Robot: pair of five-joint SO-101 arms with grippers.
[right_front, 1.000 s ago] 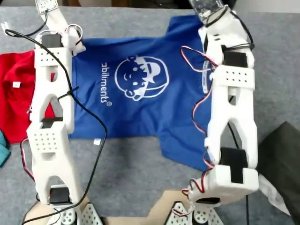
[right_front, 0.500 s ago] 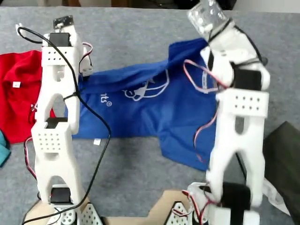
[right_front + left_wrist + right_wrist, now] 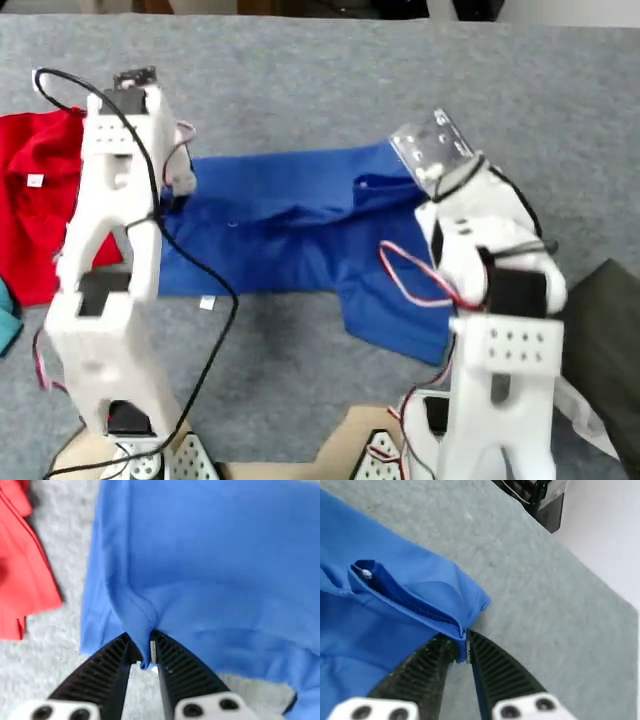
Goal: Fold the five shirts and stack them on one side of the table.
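A blue shirt (image 3: 300, 235) lies across the middle of the grey table, its far half doubled over toward the front. My left gripper (image 3: 144, 656) is shut on a pinched fold of the blue shirt (image 3: 210, 580) at its left edge. My right gripper (image 3: 461, 652) is shut on the blue shirt (image 3: 380, 615) at the corner of its far sleeve. From above, the left arm (image 3: 115, 200) stands over the shirt's left end and the right arm (image 3: 480, 270) over its right end. A red shirt (image 3: 35, 210) lies crumpled at the far left.
A dark garment (image 3: 600, 340) lies at the right edge, with a bit of white cloth (image 3: 585, 415) below it. A teal cloth (image 3: 8, 320) peeks in at the left edge. Bare grey table (image 3: 320, 90) stretches behind the blue shirt.
Both grippers have drawn the blue shirt's far edge toward the front, folding it over so the printed face is hidden. Both arms pulled back toward their bases.
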